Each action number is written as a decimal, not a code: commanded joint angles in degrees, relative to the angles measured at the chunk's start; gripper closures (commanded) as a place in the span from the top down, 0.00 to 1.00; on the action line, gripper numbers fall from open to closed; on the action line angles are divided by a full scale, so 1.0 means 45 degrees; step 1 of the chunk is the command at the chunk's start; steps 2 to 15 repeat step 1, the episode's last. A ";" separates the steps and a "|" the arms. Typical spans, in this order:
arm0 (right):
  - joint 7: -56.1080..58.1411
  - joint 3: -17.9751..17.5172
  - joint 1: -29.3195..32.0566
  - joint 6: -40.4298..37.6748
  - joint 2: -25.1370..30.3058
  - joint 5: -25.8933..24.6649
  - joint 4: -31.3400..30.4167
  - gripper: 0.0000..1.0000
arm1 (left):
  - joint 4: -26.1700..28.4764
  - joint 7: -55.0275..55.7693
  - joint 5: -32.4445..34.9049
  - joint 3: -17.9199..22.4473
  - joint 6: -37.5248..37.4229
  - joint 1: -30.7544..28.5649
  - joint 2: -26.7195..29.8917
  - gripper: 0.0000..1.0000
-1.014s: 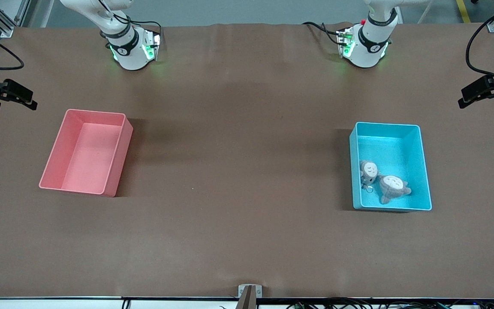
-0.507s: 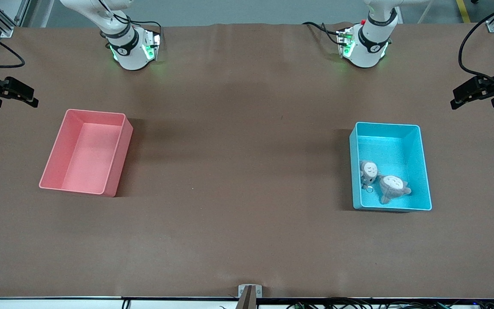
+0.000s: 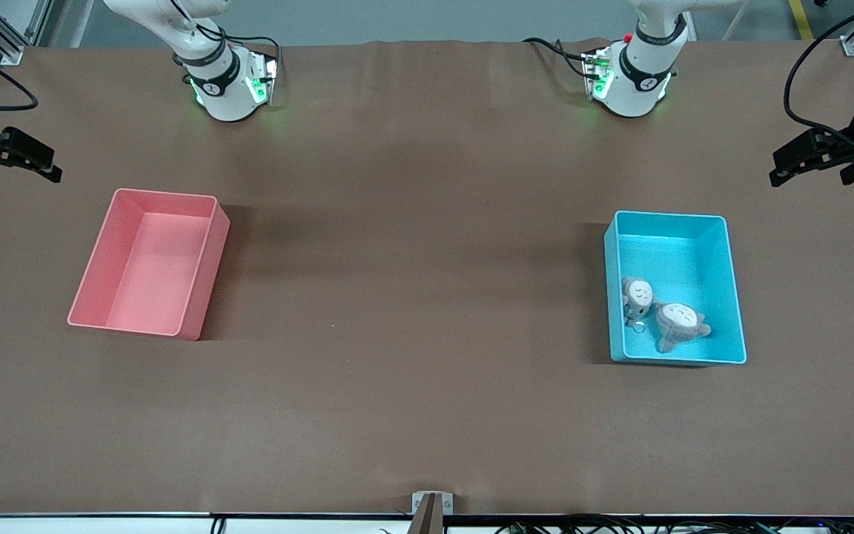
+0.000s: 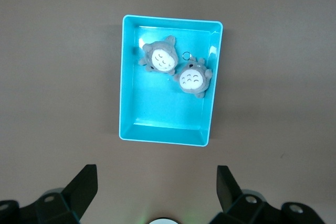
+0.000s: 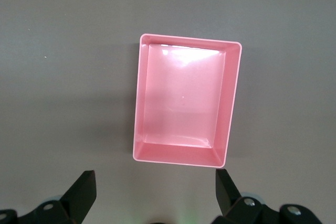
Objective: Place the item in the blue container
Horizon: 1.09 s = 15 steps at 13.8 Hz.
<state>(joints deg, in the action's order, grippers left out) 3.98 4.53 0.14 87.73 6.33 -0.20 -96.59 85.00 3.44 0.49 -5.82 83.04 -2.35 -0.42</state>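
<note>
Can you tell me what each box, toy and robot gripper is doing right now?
blue container: upright, holds two plush toys.
larger plush toy: lying in the blue container, face up.
smaller plush toy: lying beside it, touching it.
pink bin: upright, nothing in it.
left gripper: open, empty, in the air at the left arm's end.
right gripper: open, empty, in the air at the right arm's end.

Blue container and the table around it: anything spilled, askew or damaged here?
Nothing stands out. The blue container sits upright with two grey plush toys lying inside it. The pink bin holds nothing. The left gripper and right gripper are open and hold nothing.
</note>
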 commanded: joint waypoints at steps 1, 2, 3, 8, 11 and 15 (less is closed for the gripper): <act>-0.0025 0.0009 -0.0052 -0.0141 0.0273 0.0025 -0.0098 1.00 | 0.0155 -0.0004 -0.0012 -0.0014 0.0043 -0.0005 0.0173 1.00; -0.0025 0.0009 -0.0052 -0.0141 0.0273 0.0025 -0.0098 1.00 | 0.0155 -0.0004 -0.0012 -0.0014 0.0043 -0.0005 0.0173 1.00; -0.0025 0.0009 -0.0052 -0.0141 0.0273 0.0025 -0.0098 1.00 | 0.0155 -0.0004 -0.0012 -0.0014 0.0043 -0.0005 0.0173 1.00; -0.0025 0.0009 -0.0052 -0.0141 0.0273 0.0025 -0.0098 1.00 | 0.0155 -0.0004 -0.0012 -0.0014 0.0043 -0.0005 0.0173 1.00; -0.0025 0.0009 -0.0052 -0.0141 0.0273 0.0025 -0.0098 1.00 | 0.0155 -0.0004 -0.0012 -0.0014 0.0043 -0.0005 0.0173 1.00; -0.0025 0.0009 -0.0052 -0.0141 0.0273 0.0025 -0.0098 1.00 | 0.0155 -0.0004 -0.0012 -0.0014 0.0043 -0.0005 0.0173 1.00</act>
